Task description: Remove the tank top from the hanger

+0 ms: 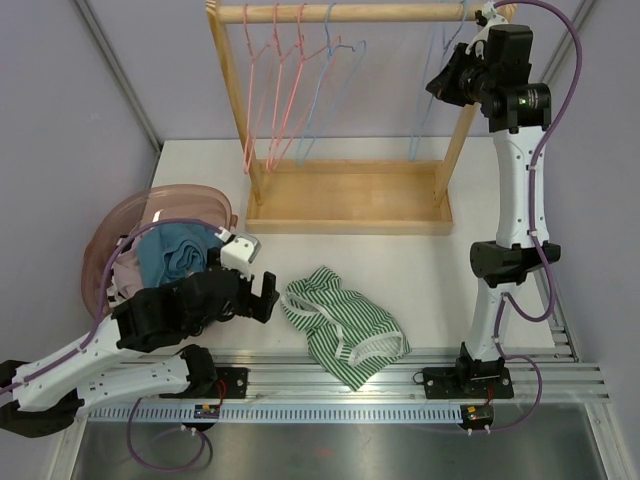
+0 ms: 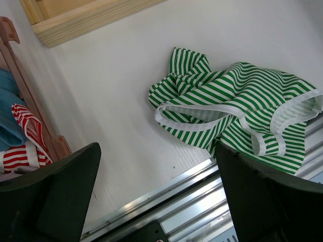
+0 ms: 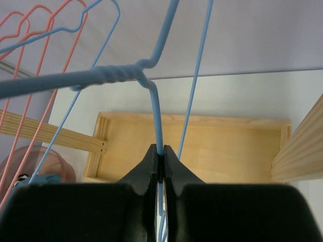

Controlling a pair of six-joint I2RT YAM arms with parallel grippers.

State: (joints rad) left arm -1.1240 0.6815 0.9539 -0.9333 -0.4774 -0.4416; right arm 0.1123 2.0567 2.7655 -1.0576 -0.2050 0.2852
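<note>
The green-and-white striped tank top [image 1: 345,325] [image 2: 237,101] lies crumpled on the white table near the front edge, with no hanger in it. My left gripper [image 1: 265,295] [image 2: 156,166] hovers just left of it, wide open and holding nothing; one fingertip overlaps the garment's near hem in the left wrist view. My right gripper [image 1: 447,85] [image 3: 160,151] is up at the rack's right end, shut on the wire of a bare blue hanger [image 3: 116,73] just below its twisted neck.
A wooden rack [image 1: 345,200] stands at the back; its rail [image 1: 350,12] carries several bare pink and blue hangers [image 1: 290,90]. A pink basket [image 1: 150,215] of clothes sits at the left, with a red-striped garment [image 2: 25,136] in it. An aluminium rail [image 1: 350,375] runs along the near edge.
</note>
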